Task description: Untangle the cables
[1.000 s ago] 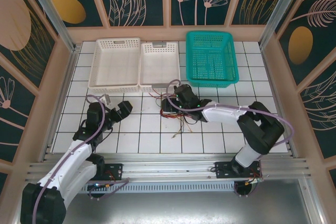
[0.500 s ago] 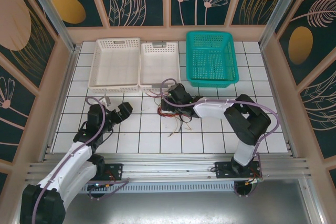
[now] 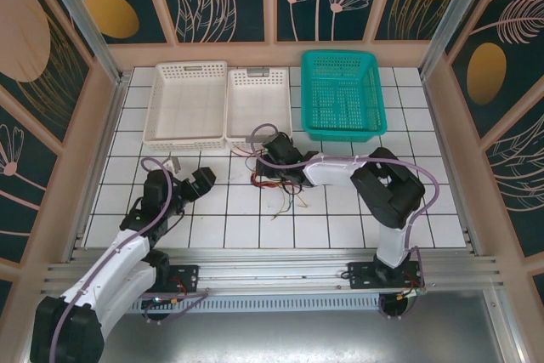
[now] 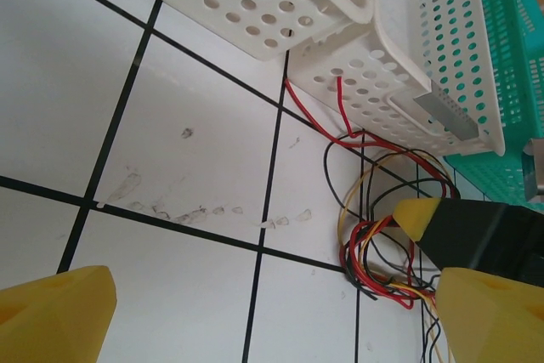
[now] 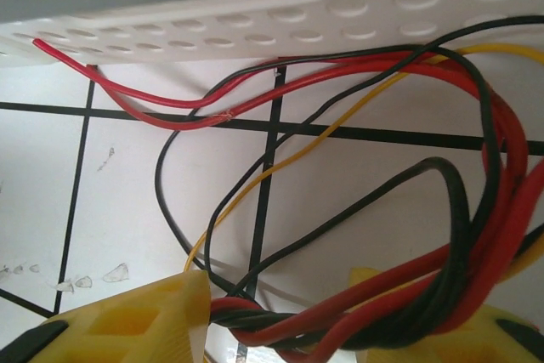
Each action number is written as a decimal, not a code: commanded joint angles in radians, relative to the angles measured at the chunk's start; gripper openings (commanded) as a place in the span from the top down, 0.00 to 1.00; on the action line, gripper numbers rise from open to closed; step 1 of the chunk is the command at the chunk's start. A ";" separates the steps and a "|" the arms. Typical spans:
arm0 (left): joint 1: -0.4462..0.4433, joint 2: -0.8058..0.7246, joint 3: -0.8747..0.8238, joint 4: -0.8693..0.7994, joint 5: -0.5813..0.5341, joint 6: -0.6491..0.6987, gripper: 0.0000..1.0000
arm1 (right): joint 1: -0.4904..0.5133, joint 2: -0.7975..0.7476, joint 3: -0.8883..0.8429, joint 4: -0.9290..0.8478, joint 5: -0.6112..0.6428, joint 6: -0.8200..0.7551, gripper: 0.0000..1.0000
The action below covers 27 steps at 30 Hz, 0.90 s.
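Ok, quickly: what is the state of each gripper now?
Left gripper: open, holding nothing.
Right gripper: the cables lie between its jaws; whether it grips them cannot be told.

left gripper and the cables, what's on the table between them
Nothing. In the top external view the stretch from the left gripper to the cables is bare white tile; the left wrist view adds faint smudges on it.

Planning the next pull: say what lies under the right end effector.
Red, black and yellow cables lie tangled on the tiles under the right end effector, a twisted bundle between its fingers. From above, the arm covers the knot's middle.
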 commanded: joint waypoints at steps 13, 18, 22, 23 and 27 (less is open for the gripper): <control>-0.060 -0.014 -0.058 0.050 -0.015 -0.030 0.04 | 0.009 0.013 -0.027 0.093 0.008 0.027 0.57; -0.077 -0.007 -0.067 0.069 -0.022 -0.041 0.04 | 0.004 0.007 -0.069 0.187 -0.002 0.049 0.58; -0.086 -0.008 -0.074 0.075 -0.024 -0.045 0.04 | -0.008 -0.020 -0.154 0.338 -0.019 0.069 0.59; -0.087 -0.009 -0.076 0.074 -0.024 -0.044 0.04 | -0.011 -0.029 -0.180 0.383 -0.019 0.080 0.59; -0.090 -0.013 -0.084 0.077 -0.024 -0.043 0.04 | -0.037 -0.039 -0.252 0.526 -0.044 0.115 0.66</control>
